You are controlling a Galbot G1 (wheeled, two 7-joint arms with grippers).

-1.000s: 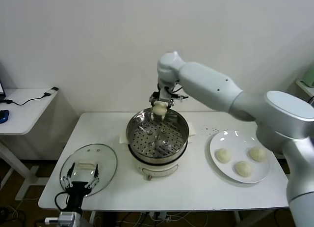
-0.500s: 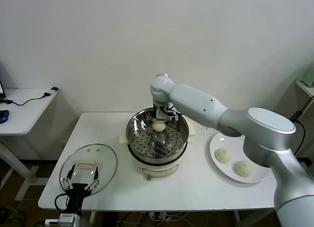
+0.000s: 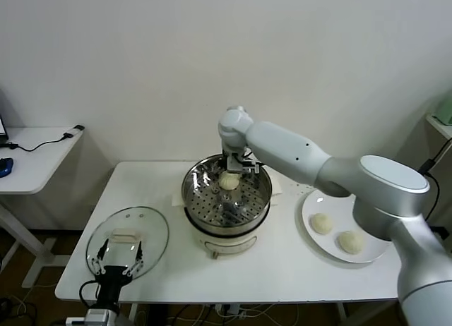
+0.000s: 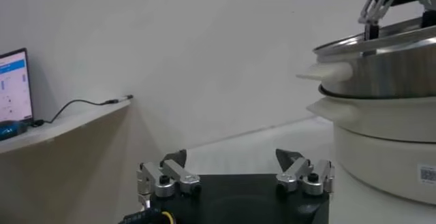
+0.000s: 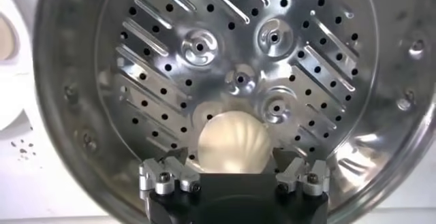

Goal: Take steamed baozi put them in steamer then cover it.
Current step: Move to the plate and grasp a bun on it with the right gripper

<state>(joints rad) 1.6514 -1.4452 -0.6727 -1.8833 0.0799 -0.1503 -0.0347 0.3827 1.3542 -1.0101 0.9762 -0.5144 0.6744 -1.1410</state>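
Far left: side desk [image 3: 35, 157] with cable. Near left table edge [image 3: 85, 287]: left gripper [image 3: 118, 259], jaws spread, empty, parked just in front of the glass cover [image 3: 128, 236] lying flat on the white table. Centre: stainless steamer [image 3: 227, 192] on white pot base [image 3: 219, 245]; one steamed baozi [image 5: 233, 144] resting on the perforated floor at the far side, right gripper [image 5: 235, 172] directly above, jaws spread to either side of the bun. Right: white plate [image 3: 311, 231] carrying two visible baozi [image 3: 322, 224], [image 3: 350, 242].
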